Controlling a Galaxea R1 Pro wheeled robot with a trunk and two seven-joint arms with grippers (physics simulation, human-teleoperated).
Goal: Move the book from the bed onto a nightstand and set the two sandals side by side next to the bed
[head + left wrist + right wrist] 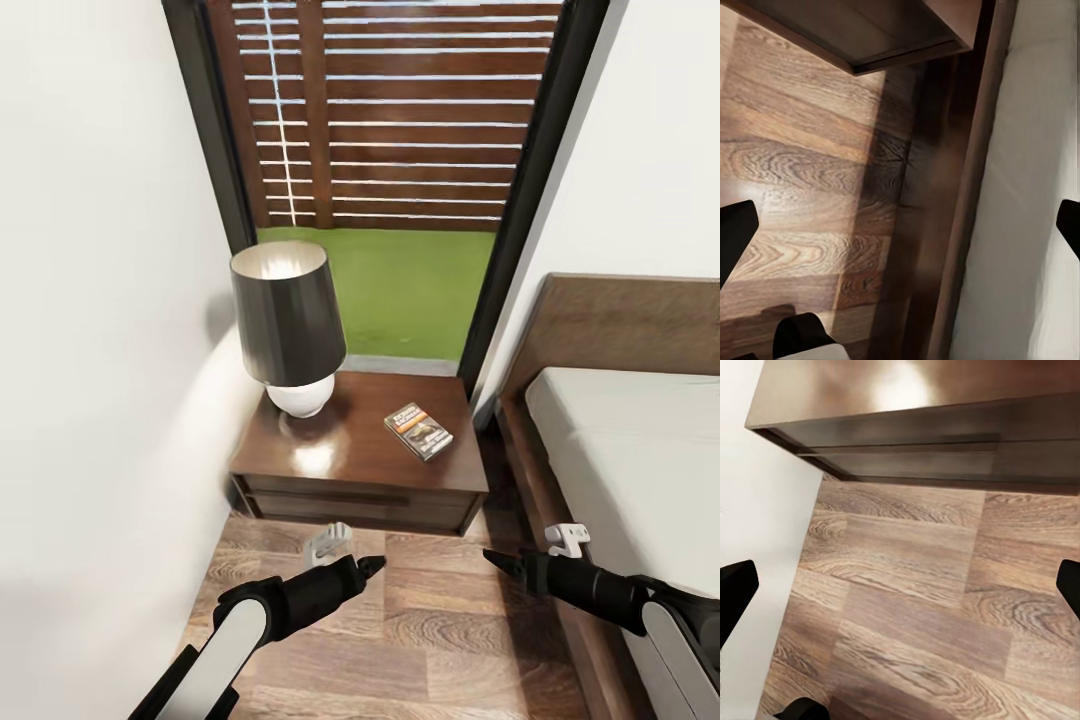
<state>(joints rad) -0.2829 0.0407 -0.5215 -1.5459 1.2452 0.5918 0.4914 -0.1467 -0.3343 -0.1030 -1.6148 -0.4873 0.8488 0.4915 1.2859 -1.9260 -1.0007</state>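
Item: paperback book (418, 430), dark cover with an orange-brown picture, lying flat on the nightstand (330, 462) tabletop, toward its right front corner, long axis running diagonally from back-left to front-right; apart from the lamp (289, 326), which stands at the back left corner. The book part of the task reads as done. Item: bed (640, 450), pale mattress in a dark frame with headboard, just beside the nightstand's right edge; no book on the visible mattress. Item: left gripper (372, 566), low over the plank floor (450, 640) in front of the nightstand's drawer, fingers empty; the left wrist view shows its fingertips (735, 236) at opposite edges of the picture, spread wide, over the floor strip along the bed frame. Item: right gripper (495, 556), level with the left and pointing toward it, fingers (736, 592) likewise wide and empty, looking down at the floor below the drawer front. Remaining: the two sandals, location not determinable here. Judgement: neither arm is nearer to them; the next move probably calls for turning away to find them, the floor strip beside the bed being the target.
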